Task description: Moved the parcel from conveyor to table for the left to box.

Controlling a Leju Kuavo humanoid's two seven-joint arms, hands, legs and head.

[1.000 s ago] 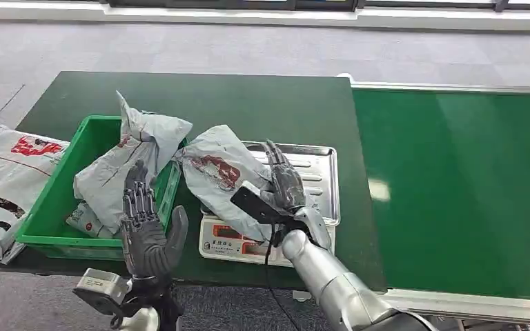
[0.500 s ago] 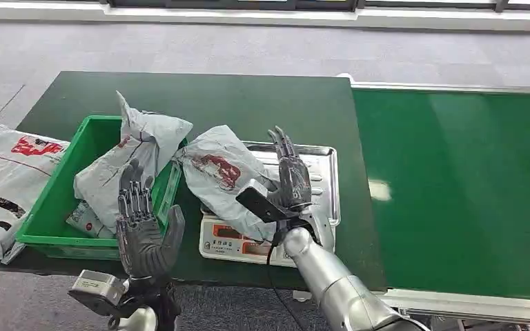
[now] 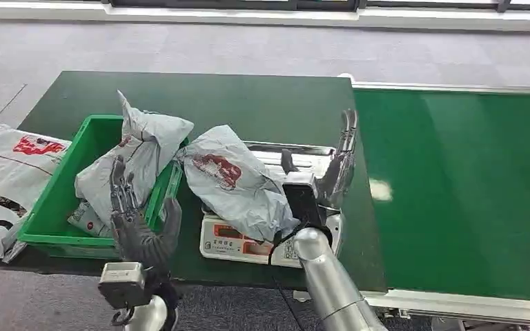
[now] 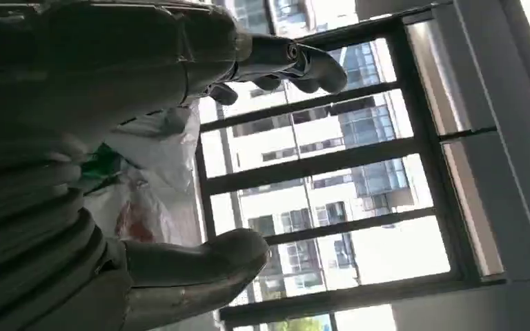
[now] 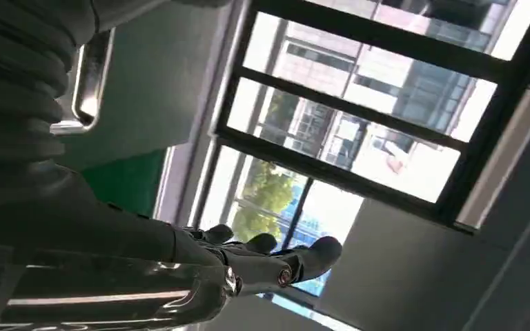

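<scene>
Since the earlier frame, our right hand (image 3: 335,172) has lifted off the parcel (image 3: 238,183), fingers spread, empty; parcel rests on scale (image 3: 317,160); left hand (image 3: 134,224), at seven o'clock, fingers spread, empty.

parcel (image 3: 238,183): grey, red print | bin (image 3: 61,200): green | table (image 3: 248,103): dark green

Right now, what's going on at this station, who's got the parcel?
Neither hand holds it. The grey parcel lies on the scale and its steel tray, on the dark green table. The right hand is raised beside it with fingers spread and empty. The left hand is open at the green bin, which holds another grey bag. The conveyor is bare.
</scene>
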